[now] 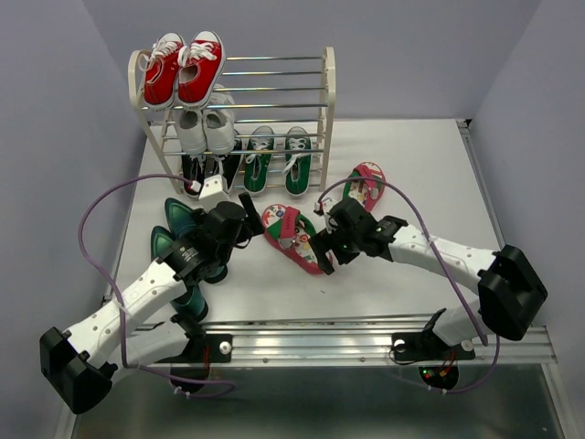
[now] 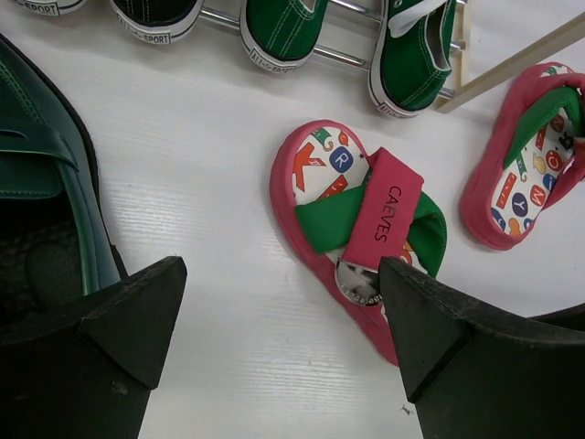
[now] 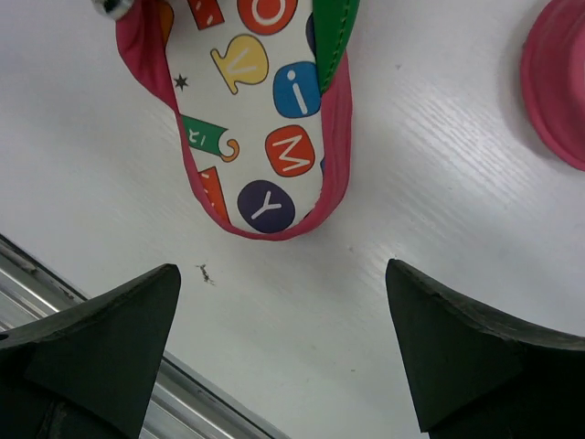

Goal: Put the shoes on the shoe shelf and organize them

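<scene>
The shoe shelf (image 1: 326,101) stands at the back left. Two green sneakers (image 1: 277,161) sit on its lowest tier and show in the left wrist view (image 2: 279,27). One red-pink flip-flop (image 1: 291,236) lies on the table between my grippers, and the other (image 1: 367,186) lies right of the shelf. Dark teal loafers lie partly under my left arm. My left gripper (image 1: 249,219) is open and empty, just left of the near flip-flop (image 2: 356,224). My right gripper (image 1: 326,249) is open and empty over that flip-flop's heel end (image 3: 265,137).
Red sneakers (image 1: 183,69) sit on the shelf's top tier, white sneakers (image 1: 206,128) on the tier below, black sneakers (image 1: 196,169) on the lowest tier at the left. A metal rail (image 1: 366,334) runs along the table's near edge. A purple wall closes off the left side.
</scene>
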Robot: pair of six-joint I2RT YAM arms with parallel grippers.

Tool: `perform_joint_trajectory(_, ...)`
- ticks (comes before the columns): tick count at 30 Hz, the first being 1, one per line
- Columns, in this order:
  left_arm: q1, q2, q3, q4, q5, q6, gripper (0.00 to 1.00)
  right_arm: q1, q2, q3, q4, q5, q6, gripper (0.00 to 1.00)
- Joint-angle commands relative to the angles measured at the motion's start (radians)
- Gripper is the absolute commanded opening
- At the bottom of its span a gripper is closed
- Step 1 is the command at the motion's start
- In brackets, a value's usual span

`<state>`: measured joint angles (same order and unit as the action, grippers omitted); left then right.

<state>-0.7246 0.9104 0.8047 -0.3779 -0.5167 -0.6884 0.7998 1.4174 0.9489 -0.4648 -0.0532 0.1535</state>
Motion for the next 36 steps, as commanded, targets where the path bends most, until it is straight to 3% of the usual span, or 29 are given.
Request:
perform_joint_trajectory(1, 0.005, -0.001, 0.042, 0.045, -0.002, 0.021, 0.99, 0.001, 0.015, -0.015, 0.011, -0.069, -0.061, 1.0)
perform_joint_trajectory(7, 0.005, -0.005, 0.042, 0.039, -0.016, 0.018, 0.99, 0.001, 0.083, -0.038, 0.063, -0.12, -0.117, 1.0)
perform_joint_trajectory(12, 0.005, -0.002, 0.045, 0.036, -0.025, 0.021, 0.99, 0.001, 0.107, -0.056, 0.106, -0.025, -0.117, 1.0)
perform_joint_trajectory(36, 0.007, 0.01, 0.045, 0.034, -0.048, 0.035, 0.99, 0.076, 0.288, -0.027, 0.278, 0.027, -0.17, 1.0)
